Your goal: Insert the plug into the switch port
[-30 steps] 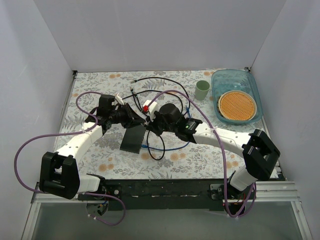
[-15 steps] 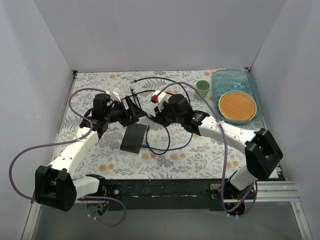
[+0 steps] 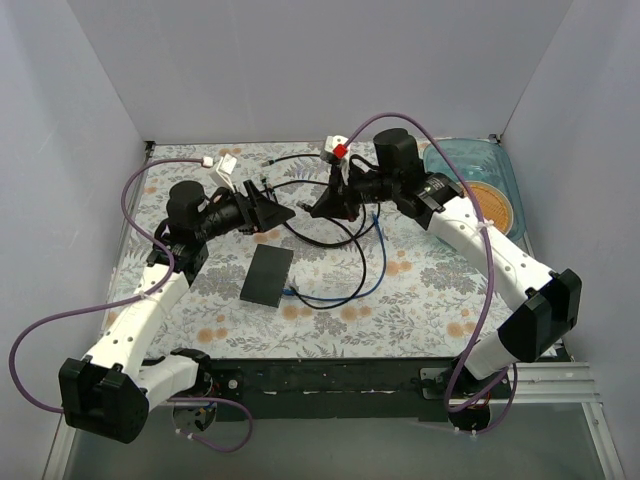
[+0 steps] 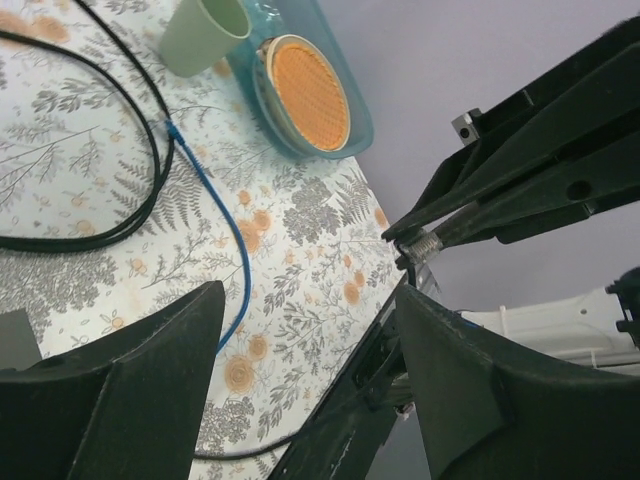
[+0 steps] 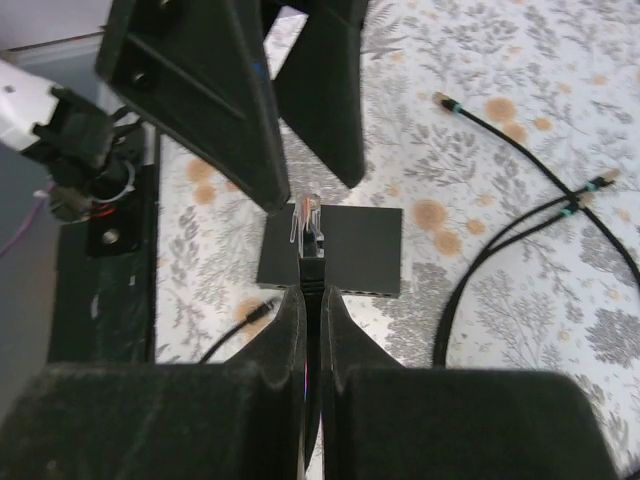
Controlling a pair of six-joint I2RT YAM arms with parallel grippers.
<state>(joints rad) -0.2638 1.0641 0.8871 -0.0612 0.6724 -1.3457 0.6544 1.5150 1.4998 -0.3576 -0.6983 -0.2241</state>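
The switch, a flat dark grey box [image 3: 267, 275], lies on the floral table. In the right wrist view the box [image 5: 355, 245] shows a plain dark top, with no ports to be seen. My right gripper [image 5: 312, 290] is shut on a black cable just behind its clear plug [image 5: 306, 222], which sticks out past the fingertips, well above the box. From above, the right gripper [image 3: 314, 208] hovers behind the switch and faces my left gripper [image 3: 287, 213]. The left gripper [image 4: 310, 380] is open and holds nothing.
A blue cable [image 3: 340, 295] and loops of black cable [image 3: 335, 235] lie right of the switch, the blue one ending close to the box's corner. A teal tray [image 3: 497, 168] with an orange disc [image 3: 494, 205] sits at the back right, a green cup [image 4: 205, 35] beside it.
My left gripper has opened and risen almost straight up. My right gripper has lifted from the switch toward the back of the table, still gripping the plug's cable.
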